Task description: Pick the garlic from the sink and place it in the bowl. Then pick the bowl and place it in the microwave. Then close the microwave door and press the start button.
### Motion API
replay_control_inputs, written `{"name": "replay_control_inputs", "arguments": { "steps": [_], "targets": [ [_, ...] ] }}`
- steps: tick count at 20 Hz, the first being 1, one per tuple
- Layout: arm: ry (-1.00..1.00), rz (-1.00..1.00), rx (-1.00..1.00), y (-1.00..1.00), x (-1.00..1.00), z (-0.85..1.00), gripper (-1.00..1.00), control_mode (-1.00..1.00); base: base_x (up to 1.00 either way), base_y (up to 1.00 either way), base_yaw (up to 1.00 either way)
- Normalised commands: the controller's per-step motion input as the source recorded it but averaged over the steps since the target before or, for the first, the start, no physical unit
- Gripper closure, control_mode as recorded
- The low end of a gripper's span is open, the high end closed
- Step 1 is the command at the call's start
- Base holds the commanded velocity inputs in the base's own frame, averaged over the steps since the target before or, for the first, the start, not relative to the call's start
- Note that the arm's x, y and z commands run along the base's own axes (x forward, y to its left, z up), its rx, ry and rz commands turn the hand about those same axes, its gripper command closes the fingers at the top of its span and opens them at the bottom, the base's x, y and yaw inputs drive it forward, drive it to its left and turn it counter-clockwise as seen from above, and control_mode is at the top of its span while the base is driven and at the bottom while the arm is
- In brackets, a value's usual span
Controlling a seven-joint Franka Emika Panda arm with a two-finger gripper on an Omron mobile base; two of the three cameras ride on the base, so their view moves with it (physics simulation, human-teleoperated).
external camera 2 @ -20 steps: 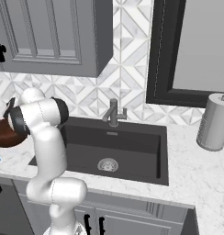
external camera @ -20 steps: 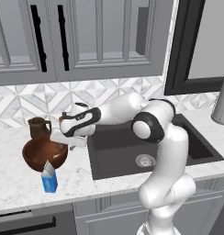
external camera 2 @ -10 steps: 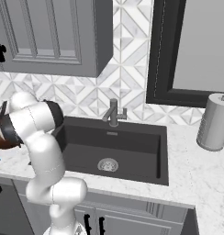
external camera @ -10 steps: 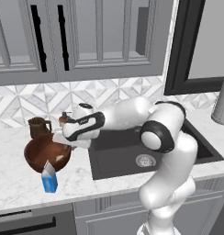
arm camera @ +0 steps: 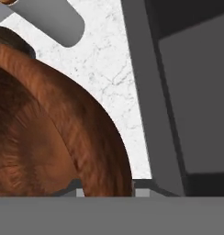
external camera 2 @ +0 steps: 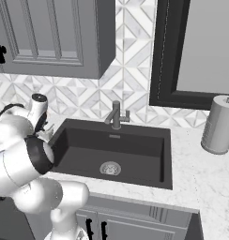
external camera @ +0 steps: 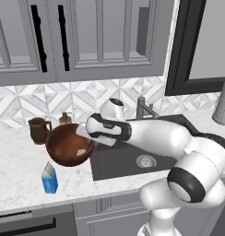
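Observation:
The reddish-brown wooden bowl point(external camera: 63, 146) hangs tilted just above the counter, left of the sink point(external camera: 133, 162). My gripper point(external camera: 83, 133) is shut on its right rim. In the hand view the rim of the bowl point(arm camera: 54, 137) runs between my fingertips point(arm camera: 77, 189), with my gripper point(arm camera: 107, 190) clamped across it. A pale lump, the garlic point(external camera: 81, 151), lies inside the bowl. The dark sink point(external camera 2: 111, 145) holds only its silver drain point(external camera 2: 110, 168). The microwave and its door are out of view.
A dark brown mug point(external camera: 38, 130) and a soap bottle point(external camera: 65, 119) stand behind the bowl. A blue carton point(external camera: 50, 179) stands near the counter's front edge. The faucet point(external camera: 142, 108) rises behind the sink. A steel canister point(external camera 2: 219, 124) stands right of the sink.
The bowl has risen a little and moved right toward the sink in my gripper. The arm has stretched lower and further across the sink.

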Motion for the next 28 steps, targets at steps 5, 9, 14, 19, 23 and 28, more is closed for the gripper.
{"name": "replay_control_inputs", "arguments": {
  "steps": [5, 9, 14, 19, 23, 28],
  "targets": [
    [-0.01, -0.17, 0.0, -0.83, -0.42, 0.87, 1.0, -1.0, 0.0, 0.0, 0.0],
    [0.0, -0.19, 0.0, -0.65, -0.48, 0.82, 1.0, -1.0, 0.0, 0.0, 0.0],
    [0.0, -0.18, 0.01, -0.67, -0.7, 0.78, 1.0, -1.0, 0.0, 0.0, 0.0],
    [0.0, -0.18, 0.07, -0.65, -0.84, 0.58, 1.0, -1.0, 0.0, 0.0, 0.0],
    [0.0, -0.19, 0.08, -0.77, -0.66, 0.59, 1.0, -1.0, 0.0, 0.0, 0.0],
    [0.02, -0.18, 0.06, -0.78, -0.41, 0.65, 1.0, -1.0, 0.0, 0.0, 0.0]
  ]
}}
